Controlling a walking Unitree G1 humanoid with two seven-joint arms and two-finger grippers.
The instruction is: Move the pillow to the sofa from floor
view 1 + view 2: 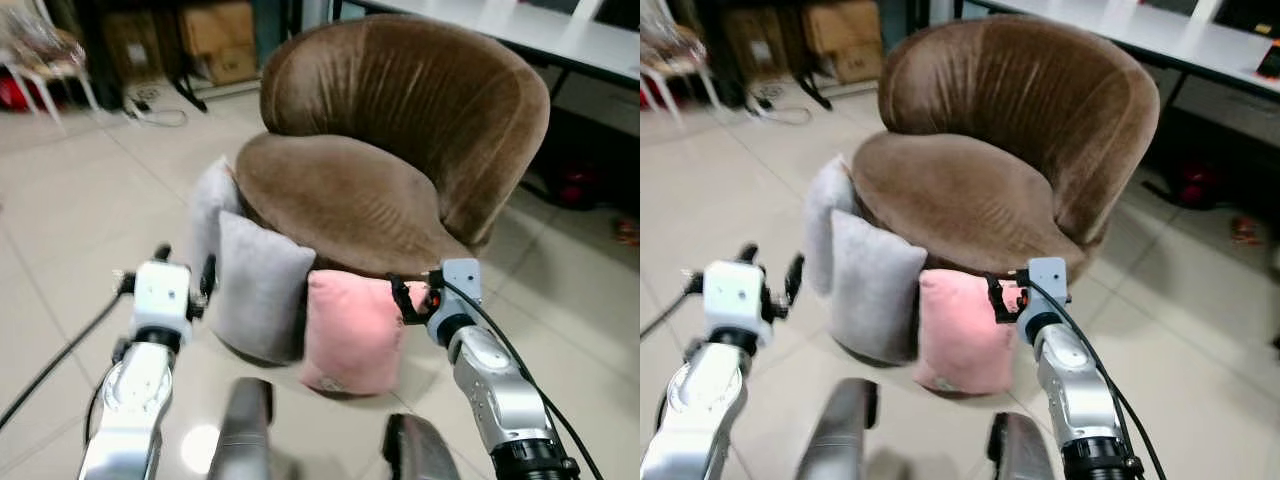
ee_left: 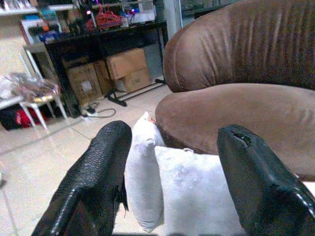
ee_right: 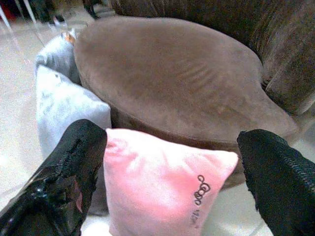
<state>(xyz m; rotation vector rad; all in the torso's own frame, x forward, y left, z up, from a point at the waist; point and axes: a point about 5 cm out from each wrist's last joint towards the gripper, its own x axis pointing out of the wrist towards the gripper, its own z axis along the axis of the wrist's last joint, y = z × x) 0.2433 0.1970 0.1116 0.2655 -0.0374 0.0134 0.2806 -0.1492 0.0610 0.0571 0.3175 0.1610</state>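
Observation:
A pink pillow [image 1: 350, 335] stands on the tiled floor, leaning against the front of the brown round sofa [image 1: 350, 195]. Beside it on my left, a grey pillow [image 1: 258, 290] leans on the sofa base, with a second grey pillow [image 1: 210, 210] behind it. My right gripper [image 3: 172, 135] is open just short of the pink pillow [image 3: 162, 182], one finger on each side of its top edge, with nothing held. My left gripper [image 2: 176, 130] is open, facing the grey pillows [image 2: 197, 191] from a short distance, and holds nothing.
Cardboard boxes [image 1: 215, 40] sit under a dark shelf at the back. A white chair [image 1: 40, 55] is at the far left, with a power strip and cable [image 1: 150, 110] on the floor. A white table [image 1: 560, 35] runs behind the sofa. Bare tiles lie on both sides.

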